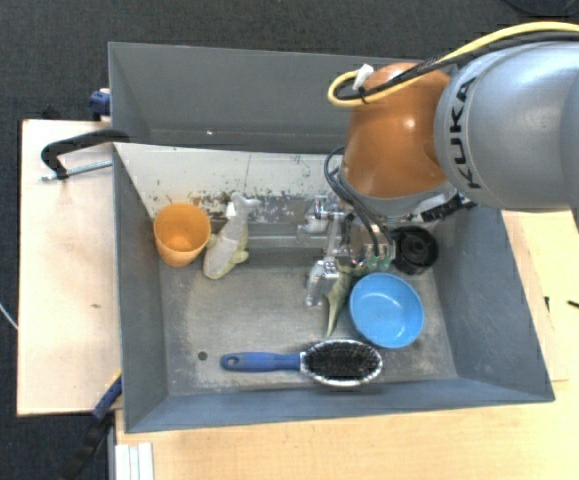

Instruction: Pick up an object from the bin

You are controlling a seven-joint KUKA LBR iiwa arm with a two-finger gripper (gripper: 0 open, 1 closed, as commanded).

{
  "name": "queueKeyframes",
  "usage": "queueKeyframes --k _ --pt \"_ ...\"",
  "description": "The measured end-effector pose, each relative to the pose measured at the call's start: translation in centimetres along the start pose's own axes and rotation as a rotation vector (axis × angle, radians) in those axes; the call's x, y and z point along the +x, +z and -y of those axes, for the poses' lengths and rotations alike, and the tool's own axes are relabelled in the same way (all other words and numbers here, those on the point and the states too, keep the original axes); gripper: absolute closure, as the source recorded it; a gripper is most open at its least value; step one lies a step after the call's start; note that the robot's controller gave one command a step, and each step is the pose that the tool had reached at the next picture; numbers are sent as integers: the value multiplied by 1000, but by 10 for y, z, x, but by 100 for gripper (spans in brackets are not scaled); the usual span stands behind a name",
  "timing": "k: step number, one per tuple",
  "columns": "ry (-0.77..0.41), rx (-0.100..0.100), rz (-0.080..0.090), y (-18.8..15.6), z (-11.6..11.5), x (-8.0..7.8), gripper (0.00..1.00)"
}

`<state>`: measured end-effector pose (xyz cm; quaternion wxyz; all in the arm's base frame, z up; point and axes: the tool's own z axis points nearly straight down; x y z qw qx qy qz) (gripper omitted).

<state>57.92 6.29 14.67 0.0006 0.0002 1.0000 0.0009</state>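
My gripper hangs low over the middle of the bin, just left of a blue bowl. A thin green and yellow pointed thing lies right beneath it, leaning on the bowl's left rim. A black round cap-like thing sits to the gripper's right, partly under the arm. In front of the gripper, a hairbrush with a black bristle head and a blue handle lies along the bin's near wall.
An orange cup stands at the bin's far left. A pale grey-white fish-like toy lies beside it. The arm's orange cover hangs over the bin's back right part.
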Motion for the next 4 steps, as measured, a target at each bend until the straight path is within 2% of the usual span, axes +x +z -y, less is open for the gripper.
queueKeyframes --k 1,2,3,4 --pt "-92 5 4 19 85 -18 0" --pt "-41 -1 2 75 89 -10 0" --pt "-43 -1 16 68 88 -15 100" --pt "-79 2 14 -82 84 4 100"
